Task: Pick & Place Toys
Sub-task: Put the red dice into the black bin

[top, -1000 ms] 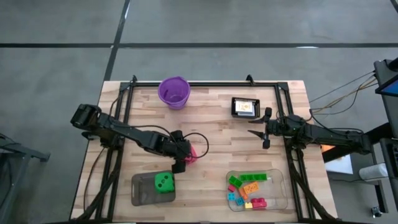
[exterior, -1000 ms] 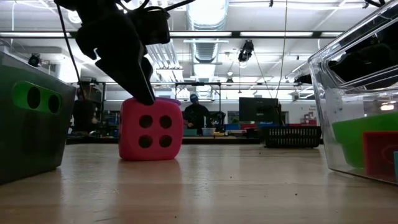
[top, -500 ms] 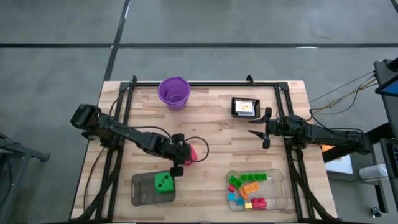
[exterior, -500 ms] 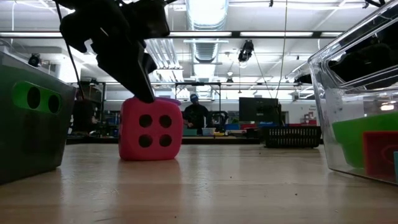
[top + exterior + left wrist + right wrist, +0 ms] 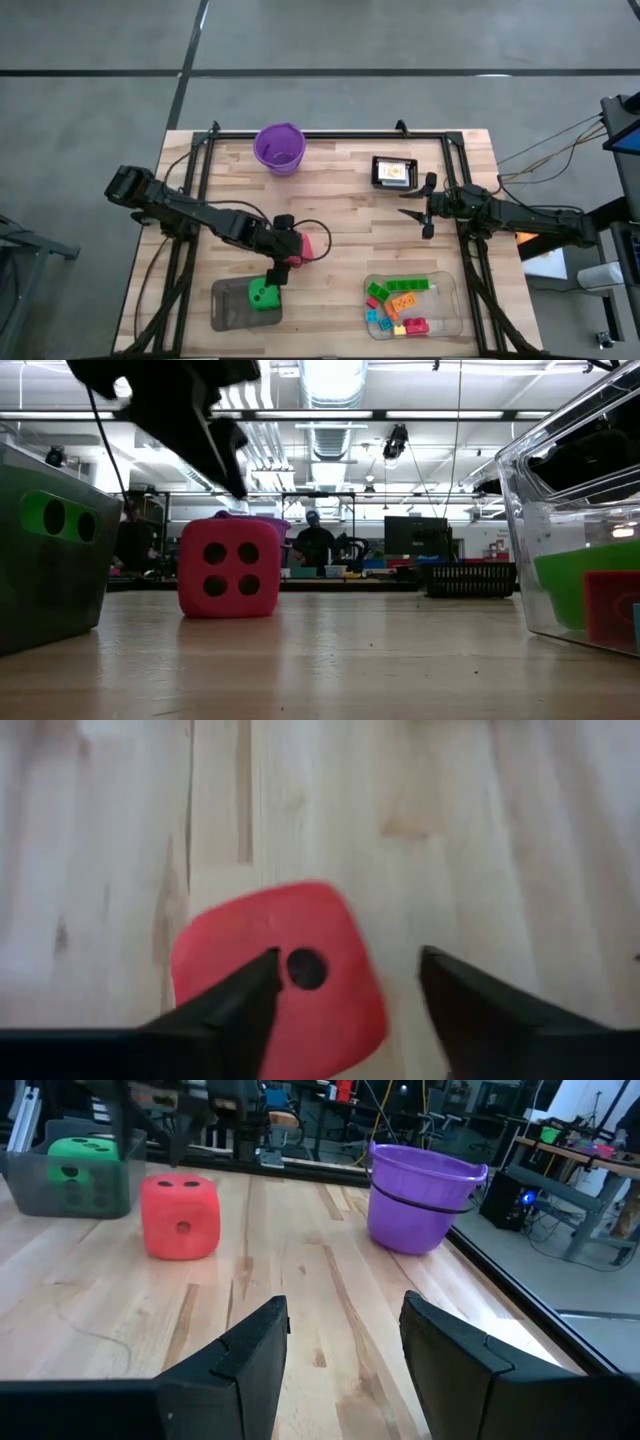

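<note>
Above the red die (image 5: 228, 566) on the bench (image 5: 340, 200), left end effector (image 5: 283, 262) hangs open, ungrasped; pick step pending: lower, clench; right end effector (image 5: 428, 207) waits open

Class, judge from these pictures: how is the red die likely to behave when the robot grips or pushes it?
The red die sits flat on the table, so it probably won't roll freely. Its rounded corners suggest a push could tumble it. It looks soft-edged and light, so the left hand may squash or nudge it.

Left gripper (image 5: 345, 985) apparently parted, raised mid-table, right gripper (image 5: 340, 1340) parted, waiting
</note>
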### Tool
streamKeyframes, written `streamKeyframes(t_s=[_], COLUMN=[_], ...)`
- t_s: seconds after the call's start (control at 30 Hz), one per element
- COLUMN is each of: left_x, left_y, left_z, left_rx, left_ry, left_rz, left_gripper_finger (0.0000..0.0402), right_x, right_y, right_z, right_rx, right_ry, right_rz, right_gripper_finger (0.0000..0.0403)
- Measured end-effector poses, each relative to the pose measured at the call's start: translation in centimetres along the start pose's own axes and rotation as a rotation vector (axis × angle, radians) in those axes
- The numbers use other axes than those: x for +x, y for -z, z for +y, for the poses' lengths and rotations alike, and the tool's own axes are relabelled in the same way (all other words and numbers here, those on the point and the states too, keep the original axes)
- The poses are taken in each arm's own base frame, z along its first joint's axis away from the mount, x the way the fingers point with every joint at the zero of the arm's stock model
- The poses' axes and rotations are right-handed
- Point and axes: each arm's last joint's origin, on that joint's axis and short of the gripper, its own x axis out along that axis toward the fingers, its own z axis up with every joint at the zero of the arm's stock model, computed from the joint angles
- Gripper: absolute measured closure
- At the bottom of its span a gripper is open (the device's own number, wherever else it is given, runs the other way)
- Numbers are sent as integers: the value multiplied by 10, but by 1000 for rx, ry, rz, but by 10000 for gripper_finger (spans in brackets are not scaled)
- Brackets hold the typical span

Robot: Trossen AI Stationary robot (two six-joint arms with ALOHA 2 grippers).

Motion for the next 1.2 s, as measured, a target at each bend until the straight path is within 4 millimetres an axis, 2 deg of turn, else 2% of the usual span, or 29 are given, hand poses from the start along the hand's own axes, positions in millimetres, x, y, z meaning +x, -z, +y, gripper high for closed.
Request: streamKeyframes(t_s=[0.17,0.27,0.53,0.83,1.2], left_x=[-12,-10,20,22,47], left_y=[-2,0,7,11,17], left_z=[-11,-15,-17,-13,-1], left_rx=[4,-34,-37,-18,-10], left_ry=[-61,-84,-170,-287,-373], left_rz=[-64,-57,17,40,122], left_gripper_finger=[54,12,17,6,6], right_x=[0,0,0,0,0], right_y=[0,0,0,0,1], right_z=[0,0,-1,-1,-1], right_rx=[0,2,14,15,15], right_ry=[0,1,24,27,30], right_rz=[0,0,3,6,11], right_gripper_finger=[212,212,212,212,212])
